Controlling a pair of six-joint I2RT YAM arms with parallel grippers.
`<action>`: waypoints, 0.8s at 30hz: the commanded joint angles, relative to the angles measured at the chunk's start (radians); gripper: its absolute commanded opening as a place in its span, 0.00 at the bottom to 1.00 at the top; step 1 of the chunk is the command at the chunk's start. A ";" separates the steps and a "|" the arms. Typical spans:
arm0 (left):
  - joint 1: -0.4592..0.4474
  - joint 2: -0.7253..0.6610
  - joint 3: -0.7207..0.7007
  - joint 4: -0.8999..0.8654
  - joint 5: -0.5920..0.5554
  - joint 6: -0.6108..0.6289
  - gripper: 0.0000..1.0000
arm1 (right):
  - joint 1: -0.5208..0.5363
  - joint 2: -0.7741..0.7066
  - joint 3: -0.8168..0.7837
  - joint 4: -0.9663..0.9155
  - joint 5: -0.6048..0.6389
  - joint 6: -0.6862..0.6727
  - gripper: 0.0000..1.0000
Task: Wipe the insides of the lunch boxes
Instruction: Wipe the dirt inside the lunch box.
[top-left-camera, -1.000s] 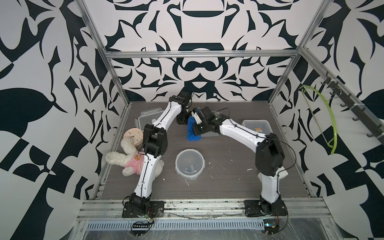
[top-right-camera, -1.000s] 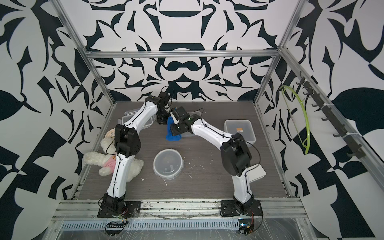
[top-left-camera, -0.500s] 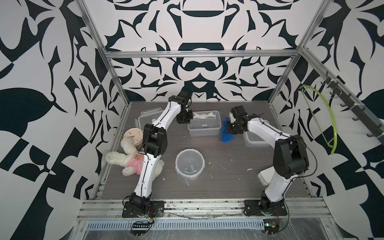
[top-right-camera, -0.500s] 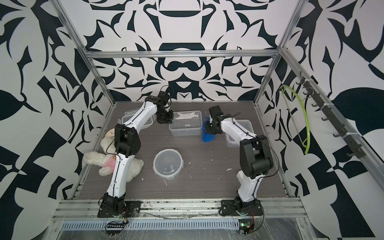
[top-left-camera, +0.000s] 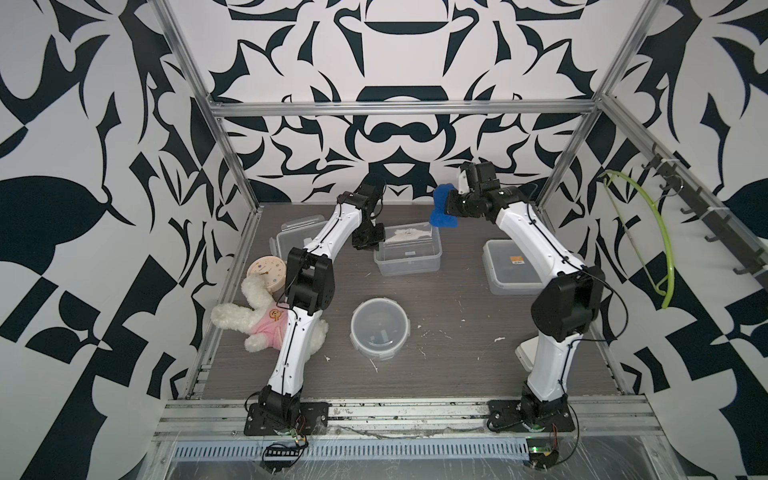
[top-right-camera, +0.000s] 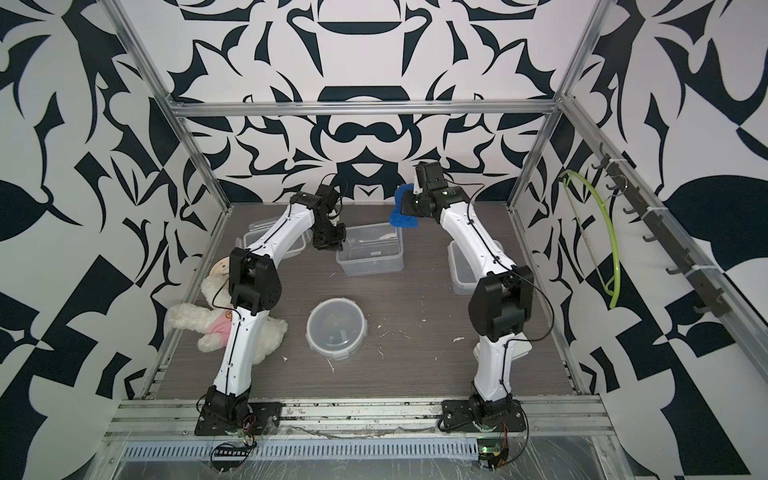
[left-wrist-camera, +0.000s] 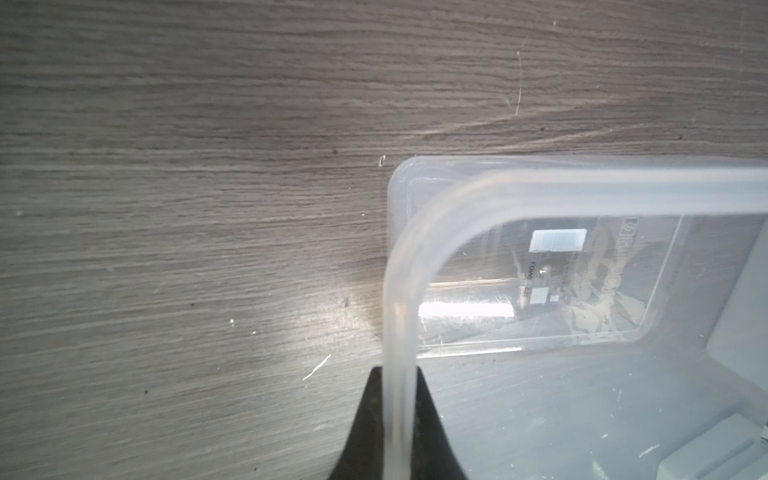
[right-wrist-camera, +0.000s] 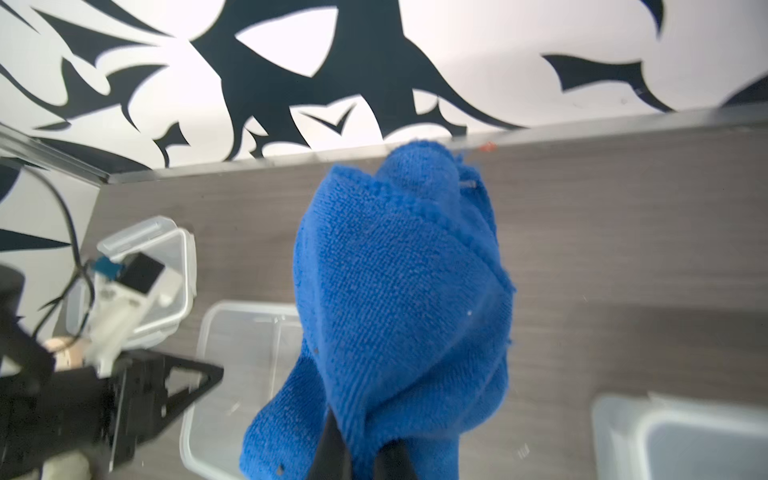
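The rectangular lunch box (top-left-camera: 409, 253) (top-right-camera: 372, 251) stands open at the back middle, with white smears inside. My left gripper (top-left-camera: 376, 244) (left-wrist-camera: 397, 386) is shut on the rim (left-wrist-camera: 397, 324) at its left end. My right gripper (top-left-camera: 451, 203) (right-wrist-camera: 361, 449) is shut on a bunched blue cloth (top-left-camera: 442, 210) (top-right-camera: 401, 212) (right-wrist-camera: 399, 299), held in the air above the box's far right corner. The square lunch box (top-left-camera: 513, 268) (right-wrist-camera: 681, 436), with an orange sticker, sits at the right. The round lunch box (top-left-camera: 380, 328) (top-right-camera: 336, 328) sits open in the middle front.
A clear lid (top-left-camera: 297, 235) (right-wrist-camera: 166, 249) lies at the back left. A beige clock (top-left-camera: 266, 272) and a white plush toy (top-left-camera: 257, 324) lie by the left edge. White crumbs (top-left-camera: 498, 338) dot the table. A green hanger (top-left-camera: 648, 232) hangs on the right wall.
My right gripper has carried the blue cloth from the rectangular lunch box's left side across to its right, then up and back. The left arm has held still.
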 joint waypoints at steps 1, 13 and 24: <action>-0.001 -0.020 0.008 -0.033 0.001 0.008 0.04 | 0.011 0.106 0.037 -0.104 -0.036 -0.016 0.00; -0.002 0.033 0.058 -0.015 0.019 -0.030 0.04 | 0.067 -0.152 -0.360 -0.165 0.046 -0.096 0.00; -0.002 0.056 0.085 -0.036 0.023 -0.022 0.04 | 0.086 -0.301 -0.313 -0.123 -0.009 -0.055 0.00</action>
